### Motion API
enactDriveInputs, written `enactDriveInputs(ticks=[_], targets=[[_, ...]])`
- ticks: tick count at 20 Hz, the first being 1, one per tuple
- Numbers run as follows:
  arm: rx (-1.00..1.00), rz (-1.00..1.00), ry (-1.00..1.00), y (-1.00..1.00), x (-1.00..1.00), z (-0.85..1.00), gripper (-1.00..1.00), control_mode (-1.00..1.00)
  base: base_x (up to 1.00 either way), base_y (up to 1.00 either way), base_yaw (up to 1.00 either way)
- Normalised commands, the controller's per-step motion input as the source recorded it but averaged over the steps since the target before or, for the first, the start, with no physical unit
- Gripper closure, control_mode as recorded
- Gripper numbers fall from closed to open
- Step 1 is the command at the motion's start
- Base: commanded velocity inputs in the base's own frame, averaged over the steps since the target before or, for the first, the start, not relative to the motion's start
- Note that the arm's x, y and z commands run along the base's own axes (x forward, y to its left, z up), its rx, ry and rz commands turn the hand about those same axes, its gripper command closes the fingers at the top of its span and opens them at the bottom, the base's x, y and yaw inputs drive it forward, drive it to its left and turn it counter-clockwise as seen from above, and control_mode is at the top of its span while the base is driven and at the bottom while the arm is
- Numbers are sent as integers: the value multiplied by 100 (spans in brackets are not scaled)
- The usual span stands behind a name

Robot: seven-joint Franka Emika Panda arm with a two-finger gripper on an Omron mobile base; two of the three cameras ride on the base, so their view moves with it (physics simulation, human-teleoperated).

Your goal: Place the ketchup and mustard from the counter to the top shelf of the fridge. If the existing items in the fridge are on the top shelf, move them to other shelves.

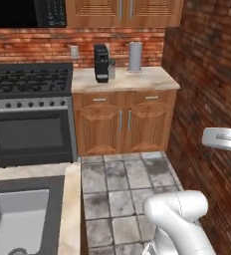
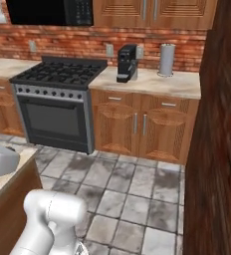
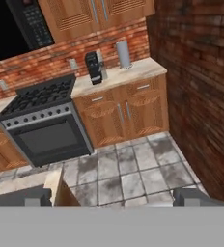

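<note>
My gripper (image 3: 111,198) is open, its two dark fingertips (image 3: 27,197) spread wide at the bottom of the hand view with nothing between them. It looks across a tiled floor at a beige stone counter (image 3: 133,71) over brown wooden cabinets, which also stands at the back in the base views (image 1: 152,79) (image 2: 182,84). The ketchup, the mustard, the fridge with its shelves and the existing items are out of view.
A black coffee machine (image 1: 101,62) and a grey canister (image 1: 135,56) stand on the far counter. A black gas stove (image 1: 30,82) is to its left. A brick wall (image 1: 207,74) closes the right side. A sink (image 1: 18,219) sits in the near counter at lower left.
</note>
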Motion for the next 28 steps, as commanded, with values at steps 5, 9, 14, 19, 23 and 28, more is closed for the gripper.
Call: enactDriveInputs(ticks=[5, 9, 14, 19, 23, 28], targets=[[0, 0, 0, 0, 0, 0, -100, 100, 100, 0, 22], [0, 0, 0, 0, 0, 0, -100, 100, 100, 0, 21], [0, 0, 0, 0, 0, 0, -100, 100, 100, 0, 23], [0, 0, 0, 0, 0, 0, -100, 100, 100, 0, 20], [0, 0, 0, 0, 0, 0, -100, 100, 100, 0, 31], [0, 0, 0, 0, 0, 0, -100, 100, 54, 0, 79]])
